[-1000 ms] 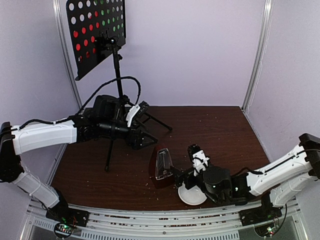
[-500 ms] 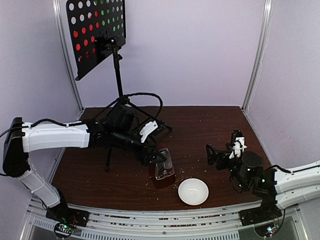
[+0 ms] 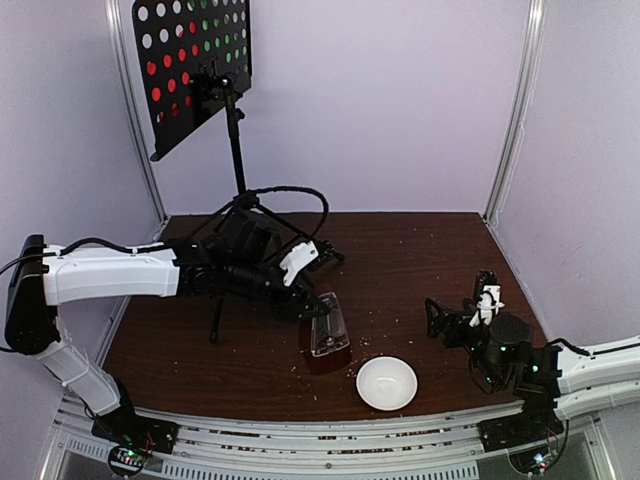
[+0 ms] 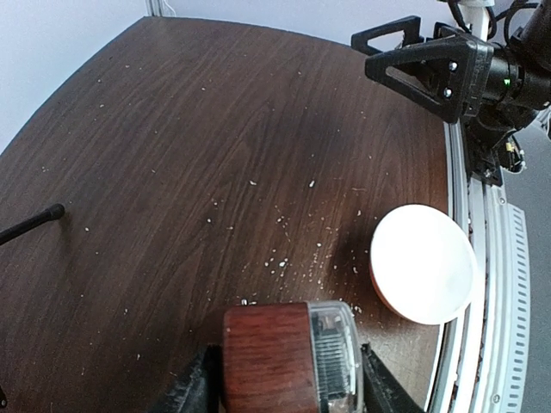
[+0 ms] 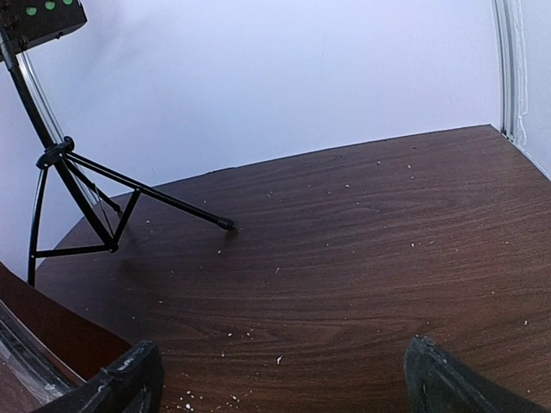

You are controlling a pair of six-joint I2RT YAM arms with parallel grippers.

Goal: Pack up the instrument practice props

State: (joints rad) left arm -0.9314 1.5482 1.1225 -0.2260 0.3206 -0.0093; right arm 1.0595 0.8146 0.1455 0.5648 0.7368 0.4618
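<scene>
The small red-brown metronome (image 3: 326,336) with its clear cover stands upright at the front middle of the table. My left gripper (image 3: 312,305) reaches it from the left and is shut on it. In the left wrist view the metronome (image 4: 288,353) fills the left gripper (image 4: 288,380), one finger on the wood side and one on the clear side. The black perforated music stand (image 3: 195,70) stands at the back left on its tripod (image 5: 86,198). Red sheets (image 3: 160,82) and green sheets (image 3: 215,28) show through its holes. My right gripper (image 3: 455,315) hovers open at the right, holding nothing.
A white bowl (image 3: 387,383) sits near the front edge, just right of the metronome, and shows again as the bowl (image 4: 424,262) in the left wrist view. One tripod foot (image 4: 39,219) lies left of the metronome. Pale crumbs dot the dark wooden table (image 3: 420,250). Walls enclose three sides.
My left gripper moved from the stand's tripod to the metronome and its fingers closed on it. The right arm drew back from the bowl to the right.
</scene>
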